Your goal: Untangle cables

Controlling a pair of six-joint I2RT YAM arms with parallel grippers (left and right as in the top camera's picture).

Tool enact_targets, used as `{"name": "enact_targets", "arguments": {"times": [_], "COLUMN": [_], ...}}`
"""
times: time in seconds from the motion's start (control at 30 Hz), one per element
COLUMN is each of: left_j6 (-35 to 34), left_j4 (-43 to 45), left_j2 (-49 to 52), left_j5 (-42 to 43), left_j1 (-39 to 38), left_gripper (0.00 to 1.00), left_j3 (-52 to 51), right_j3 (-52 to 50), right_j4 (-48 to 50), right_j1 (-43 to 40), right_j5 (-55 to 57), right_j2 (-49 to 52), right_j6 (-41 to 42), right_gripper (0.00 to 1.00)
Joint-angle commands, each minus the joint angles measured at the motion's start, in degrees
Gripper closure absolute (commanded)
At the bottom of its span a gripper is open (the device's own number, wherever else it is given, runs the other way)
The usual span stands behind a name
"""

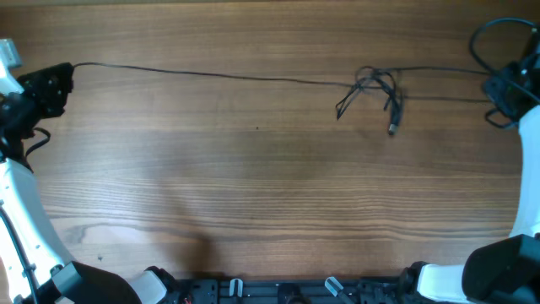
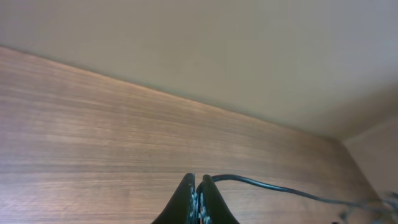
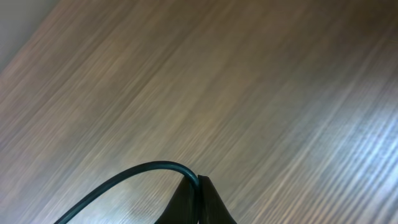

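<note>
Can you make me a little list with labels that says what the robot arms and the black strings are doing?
table: wooden
cables: thin and black, stretched in a long line from one gripper to the other
knot: a tangled clump, much nearer the right arm
plug: loose end, lying on the table just beside the knot
left gripper: shut on the cables
right gripper: shut on the cables
task status: knot not undone yet

Your near table [image 1: 253, 203] is open wood; along the far side, stretched cables [image 1: 211, 74] and their knot [image 1: 377, 84] block passage.
</note>
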Motion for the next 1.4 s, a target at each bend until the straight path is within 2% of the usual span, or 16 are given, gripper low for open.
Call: {"name": "enact_targets", "arguments": {"times": [0.0, 0.17, 0.3, 0.37, 0.53, 0.63, 0.7, 0.83, 0.9, 1.07, 1.17, 1.2, 1.23, 1.27, 1.3, 1.37], "left_j6": [-1.22, -1.22, -2.51, -2.49, -2.4, -2.03, -2.03, -2.03, -2.01, -1.99, -2.03, -2.03, -2.03, -2.01, -2.01, -2.01], "left_j4": [0.61, 0.83, 0.68, -0.46, -4.7, -5.73, -6.05, -7.28, -7.02, -6.8, -6.91, -7.02, -7.15, -7.32, -7.34, -7.3], "left_j2": [-1.16, -1.16, -1.16, -1.16, -1.14, -0.98, -0.98, -0.94, -0.94, -0.92, -0.22, 0.44, 0.96, 1.55, 1.92, 2.58], "left_j5": [-0.59, -0.57, -0.46, 0.35, 0.31, 0.02, -3.82, -11.91, -12.92, -12.94, -12.87, -12.87, -12.87, -12.87, -12.87, -12.87], "left_j1": [2.73, 5.9, 6.36, 5.38, -0.11, -5.31, -9.73, -17.42, -19.71, -19.87, -19.87, -20.02, -20.31, -21.0, -21.75, -24.22], "left_gripper": [0.96, 0.96, 0.95, 0.83, 0.6, 0.55, 0.51, 0.48, 0.48, 0.44, 0.43, 0.43, 0.43, 0.43, 0.43, 0.43], "left_j3": [0.79, 0.79, 0.79, 0.79, 0.79, 0.76, 0.76, 0.79, 0.76, 0.79, 0.76, 0.79, 0.79, 0.76, 0.79, 0.79], "right_j3": [0.26, 0.24, 0.15, 0.15, 0.15, 0.15, 0.15, 0.24, 0.24, 0.24, 0.22, 0.2, 0.2, 0.2, 0.2, 0.15], "right_j4": [0.68, 1.33, 2.36, 3.08, 4.39, 6.45, 8.61, 8.55, 7.21, 8.66, 6.8, 5.22, 3.89, 2.64, 2.12, 2.51], "right_j1": [-6.16, -13.73, -14.64, -12.22, 2.89, 17.07, 26.91, 39.95, 45.57, 49.64, 50.18, 50.18, 50.18, 50.18, 50.18, 49.33], "right_j5": [2.97, 2.69, -4.46, -9.75, -13.07, -13.99, -14.27, -14.51, -18.14, -33.44, -27.63, -24.41, -21.94, -18.86, -15.63, -3.13], "right_j2": [1.07, 1.09, 1.09, 1.36, 1.95, 2.45, 2.84, 2.8, 2.78, 1.97, 2.14, 2.36, 2.64, 3.37, 4.04, 5.79], "right_j6": [-1.29, -4.46, -6.29, -7.74, -6.99, -5.14, -5.22, -6.32, -8.92, -16.76, -17.14, -17.97, -19.28, -20.0, -20.35, -17.55], "right_gripper": [0.96, 0.96, 0.96, 0.96, 0.96, 0.96, 0.96, 0.96, 0.96, 0.96, 0.95, 0.79, 0.7, 0.4, 0.28, 0.22]}}
